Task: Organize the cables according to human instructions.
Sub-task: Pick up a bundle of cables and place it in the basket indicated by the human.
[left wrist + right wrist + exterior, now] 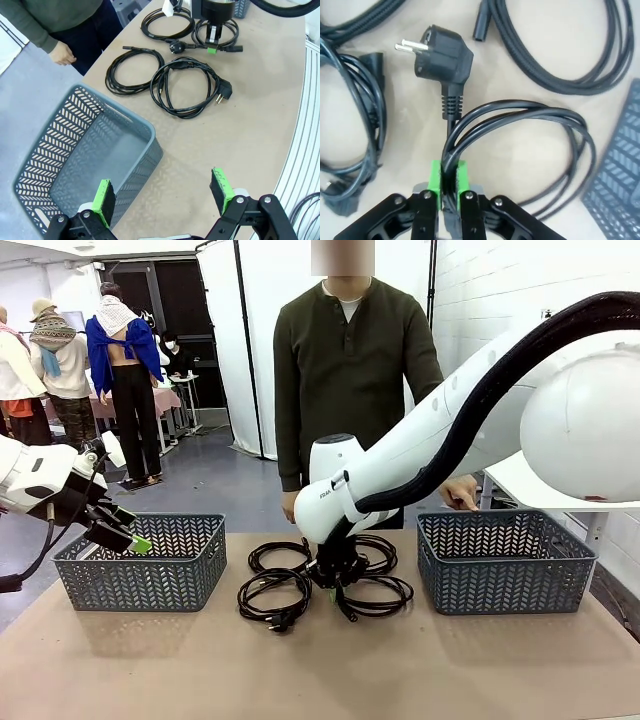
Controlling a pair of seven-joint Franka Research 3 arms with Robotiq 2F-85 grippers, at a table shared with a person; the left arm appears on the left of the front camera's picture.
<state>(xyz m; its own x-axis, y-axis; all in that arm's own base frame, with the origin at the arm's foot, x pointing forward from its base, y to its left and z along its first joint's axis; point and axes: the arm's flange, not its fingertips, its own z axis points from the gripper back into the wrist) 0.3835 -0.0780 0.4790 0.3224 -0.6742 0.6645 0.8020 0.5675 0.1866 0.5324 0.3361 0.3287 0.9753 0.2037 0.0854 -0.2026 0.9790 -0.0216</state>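
Green pads (435, 176) of the right hand (448, 172) pinch tight the black strands of one coil (530, 107), its plug (445, 57) clear in the wrist view; the front view shows four glossy cables (281, 620) mid-worktop near the far edge. Left hand (162, 192) gapes wide.

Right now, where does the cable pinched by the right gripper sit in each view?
Front view: the gripped cable lies slightly right of centre, below mid-height.
Left wrist view: the gripped cable is at the top, right of centre.
Right wrist view: the gripped cable is in the centre, looping rightward from the bottom.
Shared landmark: the right gripper, shut on it.
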